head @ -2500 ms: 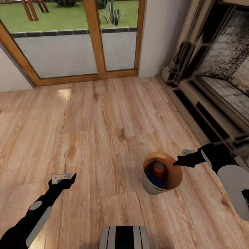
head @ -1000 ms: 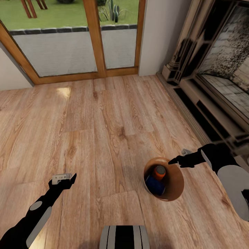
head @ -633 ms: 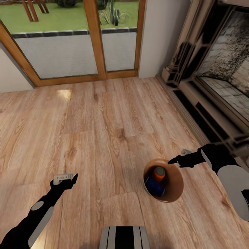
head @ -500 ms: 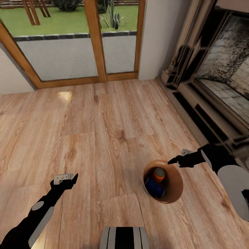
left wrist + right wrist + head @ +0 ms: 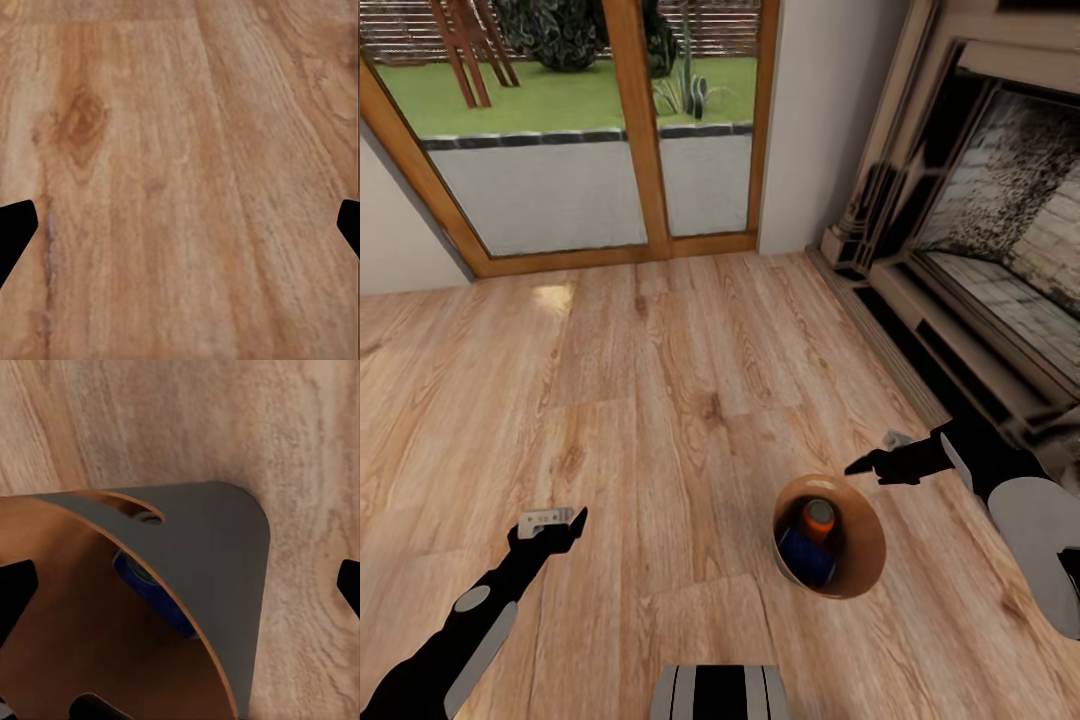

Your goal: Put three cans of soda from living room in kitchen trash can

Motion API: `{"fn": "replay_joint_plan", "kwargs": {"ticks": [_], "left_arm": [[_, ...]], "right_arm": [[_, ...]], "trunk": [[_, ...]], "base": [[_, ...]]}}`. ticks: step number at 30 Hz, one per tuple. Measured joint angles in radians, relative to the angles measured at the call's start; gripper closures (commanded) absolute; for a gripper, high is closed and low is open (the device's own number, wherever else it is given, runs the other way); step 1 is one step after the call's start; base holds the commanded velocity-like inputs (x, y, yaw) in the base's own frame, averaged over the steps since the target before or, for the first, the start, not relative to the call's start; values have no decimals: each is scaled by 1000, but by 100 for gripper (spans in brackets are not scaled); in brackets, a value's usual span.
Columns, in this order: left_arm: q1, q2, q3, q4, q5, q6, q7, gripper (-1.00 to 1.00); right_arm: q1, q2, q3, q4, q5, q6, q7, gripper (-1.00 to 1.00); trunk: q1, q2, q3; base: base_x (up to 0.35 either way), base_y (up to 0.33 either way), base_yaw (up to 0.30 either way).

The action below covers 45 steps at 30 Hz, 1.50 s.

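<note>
The head view looks into the trash can [image 5: 860,520], just below the spread, empty right pincer [image 5: 863,466]: one orange can [image 5: 819,517], one blue can [image 5: 806,555]. Left pincer [image 5: 555,523] spread over plank floor [image 5: 660,380]. The right wrist view shows the bin's dark outer wall.

Head high; wrists near floor [image 5: 660,400]

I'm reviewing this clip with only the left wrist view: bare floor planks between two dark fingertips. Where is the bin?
Observer: The head view shows the tash can on the wood floor, beside the right gripper and near the fireplace.
Operator: Anything in it?
Observer: An orange can and a blue can. I cannot make out a third.
Operator: Is the right gripper clamped on it?
Observer: No. The right wrist view shows its fingertips wide apart, open, close to it.
</note>
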State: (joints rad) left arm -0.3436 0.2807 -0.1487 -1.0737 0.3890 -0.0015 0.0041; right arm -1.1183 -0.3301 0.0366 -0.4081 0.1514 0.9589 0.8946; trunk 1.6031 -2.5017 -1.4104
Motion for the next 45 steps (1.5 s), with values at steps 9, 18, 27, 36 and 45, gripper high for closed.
{"fn": "replay_joint_plan", "kwargs": {"ticks": [9,18,27,36,45], "left_arm": [[0,0,-10,14,1,0,0,-100],[0,-1,-11,16,-1,0,0,-100],[0,-2,-12,57,-1,0,1,-100],[0,-2,-12,73,-1,0,1,-100],[0,-2,-12,75,-1,-1,1,-100]], "right_arm": [[0,3,2,0,-1,0,0,-100],[0,5,3,0,0,0,0,-100],[0,8,3,0,0,-6,-2,-100],[3,9,6,0,2,-34,-6,-100],[79,8,5,-112,4,-57,-16,-100]], "trunk": [[-10,15,33],[-45,78,62],[-79,141,90],[-114,204,118],[-148,267,146]], "base": [[0,0,0],[0,0,0],[0,0,0],[0,0,0],[0,0,0]]}}
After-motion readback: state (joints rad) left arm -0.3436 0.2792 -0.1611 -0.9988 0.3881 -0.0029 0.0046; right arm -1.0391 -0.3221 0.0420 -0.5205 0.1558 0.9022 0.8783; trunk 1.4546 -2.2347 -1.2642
